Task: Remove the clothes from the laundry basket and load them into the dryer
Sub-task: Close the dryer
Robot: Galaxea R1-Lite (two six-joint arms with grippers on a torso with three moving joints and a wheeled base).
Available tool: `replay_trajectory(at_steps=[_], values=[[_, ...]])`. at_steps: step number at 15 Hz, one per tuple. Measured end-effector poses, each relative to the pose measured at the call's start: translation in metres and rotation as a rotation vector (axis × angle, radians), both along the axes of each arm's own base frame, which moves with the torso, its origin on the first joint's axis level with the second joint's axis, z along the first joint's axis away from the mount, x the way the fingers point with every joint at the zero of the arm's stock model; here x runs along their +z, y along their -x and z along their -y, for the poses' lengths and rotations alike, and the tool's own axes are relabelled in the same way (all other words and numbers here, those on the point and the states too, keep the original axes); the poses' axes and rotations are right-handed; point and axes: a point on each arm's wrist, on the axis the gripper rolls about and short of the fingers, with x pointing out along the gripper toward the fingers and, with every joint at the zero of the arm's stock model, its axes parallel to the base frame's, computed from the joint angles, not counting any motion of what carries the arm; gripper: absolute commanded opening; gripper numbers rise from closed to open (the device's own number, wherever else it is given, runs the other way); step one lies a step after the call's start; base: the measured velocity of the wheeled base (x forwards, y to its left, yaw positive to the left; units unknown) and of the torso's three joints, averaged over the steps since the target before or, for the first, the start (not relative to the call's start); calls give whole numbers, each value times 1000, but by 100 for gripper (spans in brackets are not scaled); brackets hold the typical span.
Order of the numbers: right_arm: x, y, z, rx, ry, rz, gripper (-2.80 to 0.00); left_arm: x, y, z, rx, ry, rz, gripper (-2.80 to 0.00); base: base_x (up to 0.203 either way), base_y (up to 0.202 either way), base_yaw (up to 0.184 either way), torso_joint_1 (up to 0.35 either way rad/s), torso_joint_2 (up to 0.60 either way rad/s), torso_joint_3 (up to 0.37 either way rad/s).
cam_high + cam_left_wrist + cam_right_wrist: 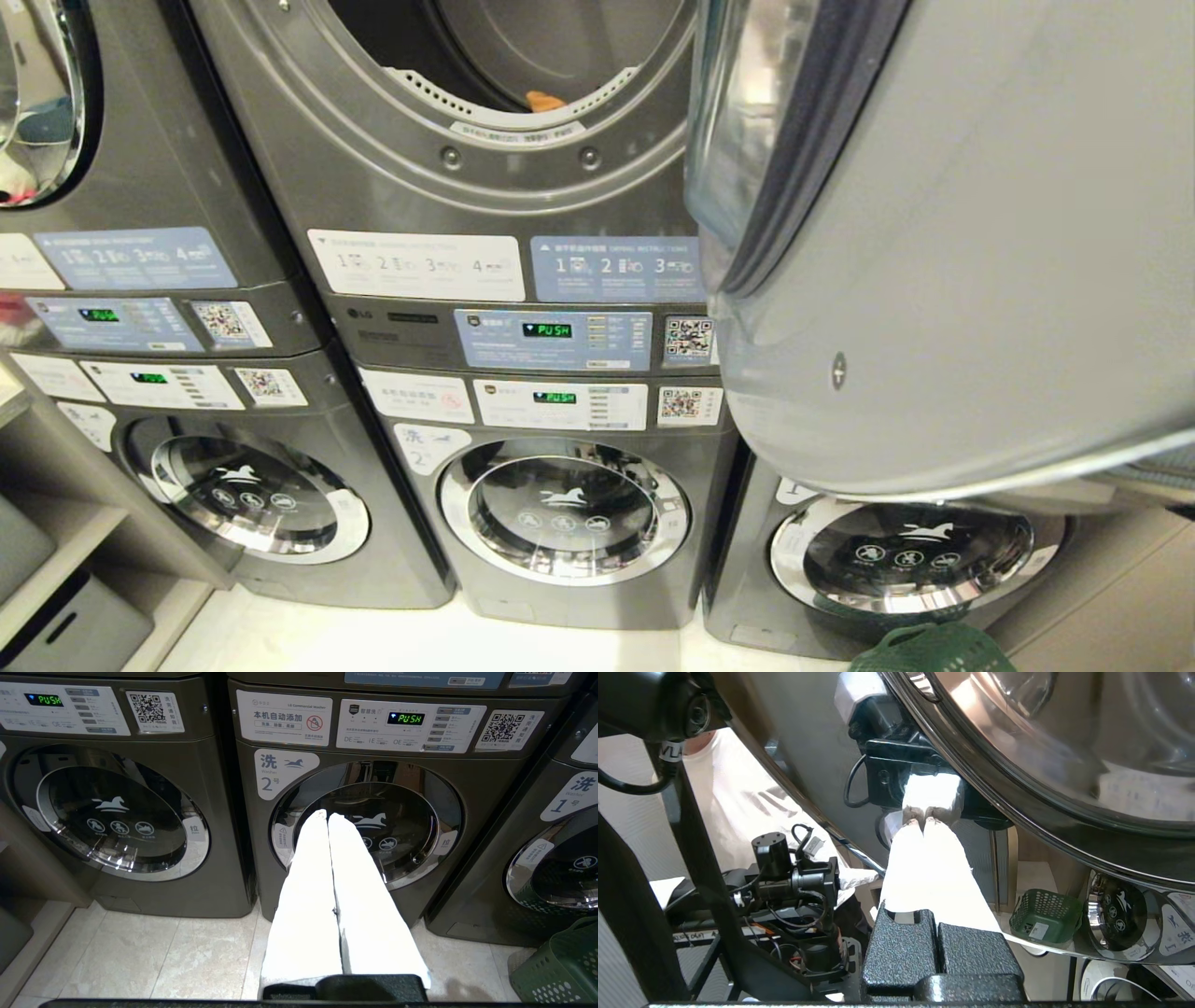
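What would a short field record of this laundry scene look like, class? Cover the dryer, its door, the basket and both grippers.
dryer drum: open, an orange item lying at its front edge
dryer door: swung open, filling the right of the head view
laundry basket: green, on the floor by the right-hand washer
left gripper: jaws shut, empty, pointing at the number 2 washer
right gripper: jaws shut, holding nothing, close against the door's reflective rim

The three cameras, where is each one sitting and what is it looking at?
Head view: up on the robot's head, facing the open dryer and its door; no arms show.
Left wrist view: low, facing washer 2; shut left gripper shows.
Right wrist view: shut right gripper against the shiny door.
All three share the laundry basket.
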Motion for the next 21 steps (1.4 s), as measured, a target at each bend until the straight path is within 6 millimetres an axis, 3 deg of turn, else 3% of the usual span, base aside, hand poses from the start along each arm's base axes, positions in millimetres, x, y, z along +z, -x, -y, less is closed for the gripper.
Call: replay_trajectory(at_steps=[4, 9, 16, 19, 21], values=[[-3, -10, -10, -4, 13, 6, -280, 0, 0, 0, 0, 0, 0, -280, 0, 0, 0, 0, 0, 0], [1, -38, -39, 0, -11, 33, -280, 0, 0, 0, 0, 0, 0, -280, 0, 0, 0, 0, 0, 0], [-4, -79, -115, -32, -40, 37, -280, 0, 0, 0, 0, 0, 0, -280, 0, 0, 0, 0, 0, 0], [-6, -103, -160, -168, -119, 24, -280, 0, 0, 0, 0, 0, 0, -280, 0, 0, 0, 0, 0, 0], [-12, -115, -176, -324, -163, -31, -280, 0, 0, 0, 0, 0, 0, -280, 0, 0, 0, 0, 0, 0]])
